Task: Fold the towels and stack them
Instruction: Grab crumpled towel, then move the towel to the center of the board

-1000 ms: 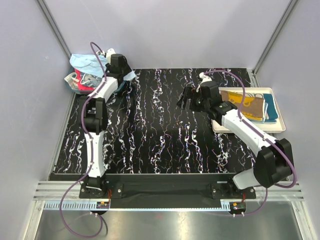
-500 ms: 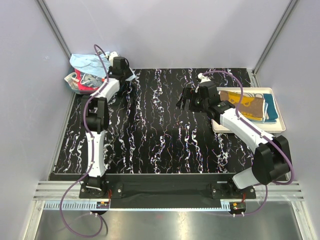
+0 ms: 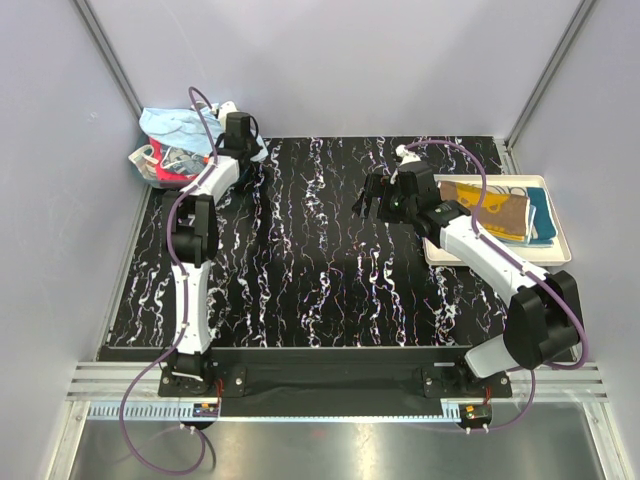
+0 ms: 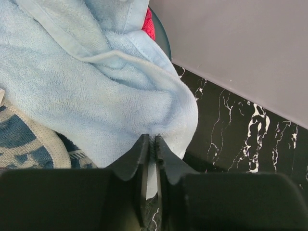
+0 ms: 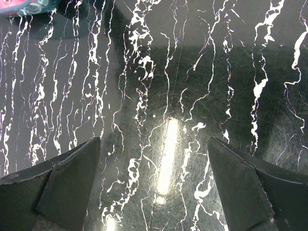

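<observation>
Light blue towel [image 4: 96,96] edge seems pinched in the left gripper [image 4: 150,141].

Left fingers [image 4: 132,161] closed onto light blue towel [image 4: 91,96].

We saw a black counter [image 3: 300,270] veined with white, enclosed by plain pale grey walls [image 3: 340,60] with metal corner posts [image 3: 108,60]. A bright glare [image 5: 167,139] lay on its glossy surface.
</observation>
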You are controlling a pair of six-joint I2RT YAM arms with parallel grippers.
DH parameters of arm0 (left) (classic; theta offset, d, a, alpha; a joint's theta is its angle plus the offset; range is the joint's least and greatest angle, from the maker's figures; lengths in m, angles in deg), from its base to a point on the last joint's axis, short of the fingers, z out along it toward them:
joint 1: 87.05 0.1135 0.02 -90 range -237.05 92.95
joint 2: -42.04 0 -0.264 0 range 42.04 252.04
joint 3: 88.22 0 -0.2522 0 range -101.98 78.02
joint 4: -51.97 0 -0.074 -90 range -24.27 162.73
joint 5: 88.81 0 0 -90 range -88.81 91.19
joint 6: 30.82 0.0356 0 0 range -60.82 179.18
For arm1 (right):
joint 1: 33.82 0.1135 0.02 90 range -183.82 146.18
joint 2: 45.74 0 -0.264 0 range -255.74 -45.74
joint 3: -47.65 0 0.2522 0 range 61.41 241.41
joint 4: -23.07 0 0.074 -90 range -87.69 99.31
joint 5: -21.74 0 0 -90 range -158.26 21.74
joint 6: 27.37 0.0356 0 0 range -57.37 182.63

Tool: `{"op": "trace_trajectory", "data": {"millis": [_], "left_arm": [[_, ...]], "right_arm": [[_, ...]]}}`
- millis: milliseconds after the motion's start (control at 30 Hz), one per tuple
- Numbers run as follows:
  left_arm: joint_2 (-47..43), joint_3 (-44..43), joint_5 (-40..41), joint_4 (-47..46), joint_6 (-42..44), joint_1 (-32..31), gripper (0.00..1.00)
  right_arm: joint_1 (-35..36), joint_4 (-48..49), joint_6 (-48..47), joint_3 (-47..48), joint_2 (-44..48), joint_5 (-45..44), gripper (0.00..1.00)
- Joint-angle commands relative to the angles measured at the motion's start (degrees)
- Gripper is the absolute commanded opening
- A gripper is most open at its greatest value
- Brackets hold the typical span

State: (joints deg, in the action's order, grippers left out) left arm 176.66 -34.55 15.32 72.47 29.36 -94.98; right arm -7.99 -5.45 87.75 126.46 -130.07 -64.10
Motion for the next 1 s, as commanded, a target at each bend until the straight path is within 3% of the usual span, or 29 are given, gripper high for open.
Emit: {"op": "trace_trajectory", "data": {"millis": [0,133,367,767,933,967], "left_arm": [[-2.5,-3.3,0.5,-3.2,1.9,-0.2,0.11],[-4.3,-2.8,0.7,-4.0,2.8,-0.2,0.00],[-11.6,-4.9,0.6,-4.1,4.6,-1.0,0.00],[-27.9,-7.2,3.6,-5.8,15.3,-10.6,0.00],[-34.5,-5.0,3.5,-5.4,19.6,-16.7,0.00],[-37.0,-1.1,3.3,-5.3,19.1,-17.5,0.00]], "right_arm": [[-0.1,1.4,-0.2,2.4,-0.2,0.1,1.00],[-0.1,1.5,-0.2,2.6,-0.6,0.1,1.00],[-0.2,1.6,-0.3,3.1,-1.3,0.3,1.00],[-0.1,1.1,-0.8,4.6,-1.6,-0.5,1.00],[-0.1,0.1,-1.3,5.0,-0.7,-2.9,1.00],[-0.1,-0.1,-1.2,5.0,-0.3,-3.5,1.00]]}}
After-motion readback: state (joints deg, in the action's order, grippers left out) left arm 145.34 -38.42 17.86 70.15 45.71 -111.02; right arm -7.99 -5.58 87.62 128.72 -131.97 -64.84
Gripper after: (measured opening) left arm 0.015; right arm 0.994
